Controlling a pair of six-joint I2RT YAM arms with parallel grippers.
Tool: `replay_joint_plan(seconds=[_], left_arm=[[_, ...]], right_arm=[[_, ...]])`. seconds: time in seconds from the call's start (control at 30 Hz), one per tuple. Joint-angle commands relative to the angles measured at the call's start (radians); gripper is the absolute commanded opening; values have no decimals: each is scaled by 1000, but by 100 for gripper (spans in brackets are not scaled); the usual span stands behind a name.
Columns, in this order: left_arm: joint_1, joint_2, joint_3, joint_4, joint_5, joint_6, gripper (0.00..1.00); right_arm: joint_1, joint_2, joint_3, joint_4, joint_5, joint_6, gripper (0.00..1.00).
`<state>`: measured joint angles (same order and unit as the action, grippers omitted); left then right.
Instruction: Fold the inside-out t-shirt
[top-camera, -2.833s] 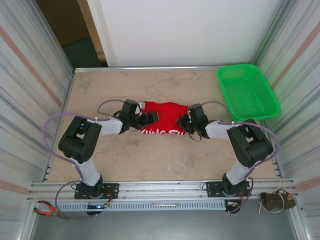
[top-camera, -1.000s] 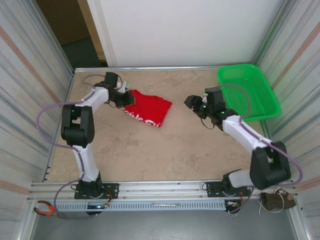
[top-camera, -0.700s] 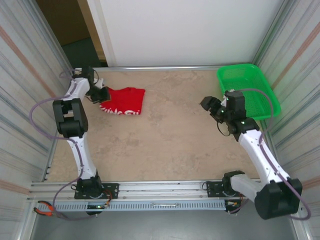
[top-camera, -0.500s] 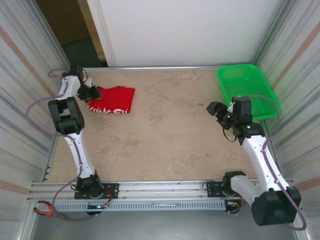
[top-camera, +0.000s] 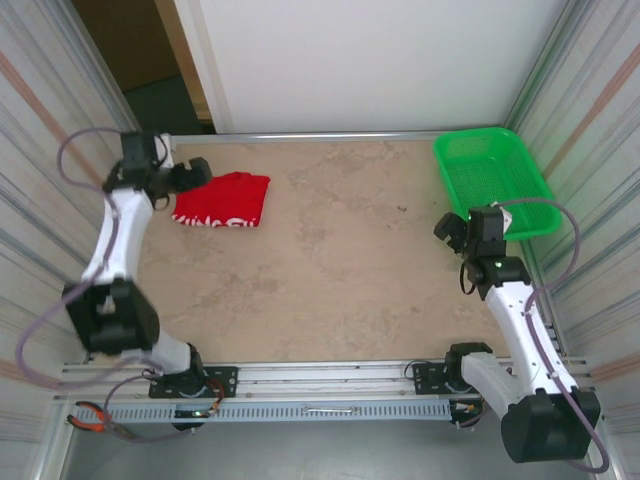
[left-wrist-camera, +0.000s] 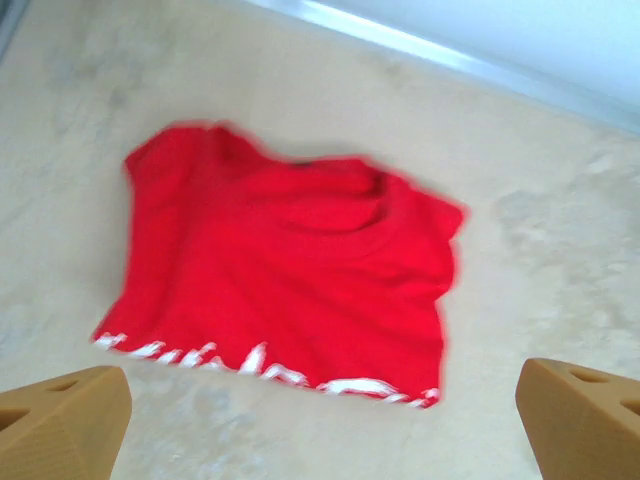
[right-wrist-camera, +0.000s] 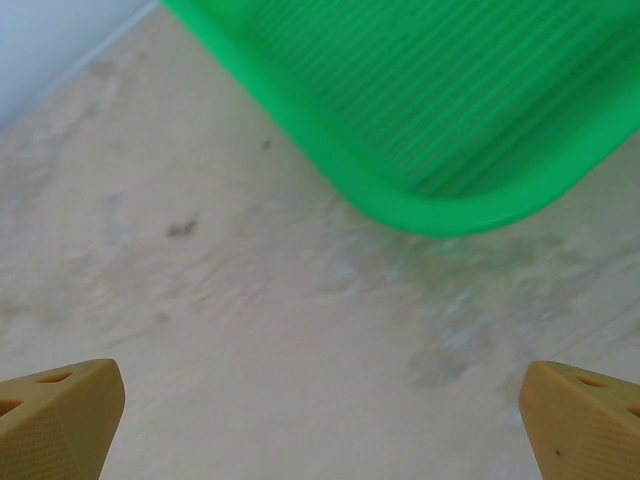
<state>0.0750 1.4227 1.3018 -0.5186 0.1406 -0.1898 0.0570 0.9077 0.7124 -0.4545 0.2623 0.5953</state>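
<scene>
The inside-out t-shirt (top-camera: 222, 198) lies folded into a small red rectangle at the table's back left, white lettering along its near edge. My left gripper (top-camera: 197, 172) hovers just left of it, open and apart from the cloth. In the left wrist view the t-shirt (left-wrist-camera: 290, 270) lies flat ahead of the left gripper (left-wrist-camera: 320, 430), whose tan fingertips (left-wrist-camera: 60, 420) stand wide with nothing between them. My right gripper (top-camera: 450, 228) is open over bare table near the right side. In its own view the right gripper (right-wrist-camera: 320, 430) holds nothing.
A green mesh basket (top-camera: 495, 182) sits at the back right corner, its rim (right-wrist-camera: 440, 215) close ahead of the right gripper. Corrugated walls (top-camera: 60, 200) close in both sides. The beige tabletop (top-camera: 340, 270) stretches between the arms.
The left gripper dragged the folded t-shirt to the back left, then opened and drew off it. The right gripper opened wider and swung back toward the basket.
</scene>
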Motion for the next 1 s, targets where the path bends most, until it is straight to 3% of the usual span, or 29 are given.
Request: replay_joint_plan(seconds=[0.0, 0.07, 0.13, 0.23, 0.3, 0.33, 0.4, 0.5, 0.53, 0.57, 0.6, 0.63, 0.67, 0.73, 0.87, 0.93, 0.97], left_arm=[[-98, -172, -306, 350, -201, 5, 99], [-153, -273, -501, 517, -336, 47, 99], [-171, -320, -644, 635, -383, 100, 99], [-168, -270, -754, 758, -451, 115, 99], [-165, -201, -810, 899, -436, 138, 99], [-163, -171, -839, 975, -413, 145, 99], [-166, -97, -871, 1094, -377, 190, 99], [-139, -3, -843, 1171, -268, 251, 99], [-120, 50, -849, 1189, -210, 245, 99], [-105, 99, -881, 1307, -156, 255, 99], [-100, 116, -904, 1393, -156, 259, 99], [-98, 87, -889, 1312, -152, 243, 99], [-96, 93, -887, 1301, -151, 242, 99], [-96, 102, -889, 1334, -154, 244, 99], [-95, 92, -885, 1302, -150, 241, 99], [-94, 99, -884, 1310, -152, 242, 99], [-95, 94, -885, 1303, -150, 242, 99]], right_arm=[[5, 27, -99, 221, 230, -172, 100], [12, 62, -166, 357, 297, -226, 100], [17, 123, -224, 494, 335, -267, 100], [16, 245, -289, 718, 301, -327, 100], [10, 333, -330, 893, 259, -363, 99], [7, 364, -309, 895, 228, -373, 99], [-13, 414, -333, 1060, 107, -396, 99], [-64, 505, -255, 1046, -102, -474, 99], [-85, 577, -281, 1162, -150, -479, 99], [-106, 676, -336, 1393, -188, -479, 99], [-95, 660, -334, 1369, -166, -484, 99], [-95, 610, -302, 1200, -160, -467, 99], [-89, 666, -331, 1367, -154, -487, 99], [-65, 613, -314, 1248, -100, -482, 99], [-48, 622, -312, 1270, -68, -498, 99], [-89, 648, -295, 1257, -197, -494, 99], [-93, 653, -296, 1264, -204, -497, 99]])
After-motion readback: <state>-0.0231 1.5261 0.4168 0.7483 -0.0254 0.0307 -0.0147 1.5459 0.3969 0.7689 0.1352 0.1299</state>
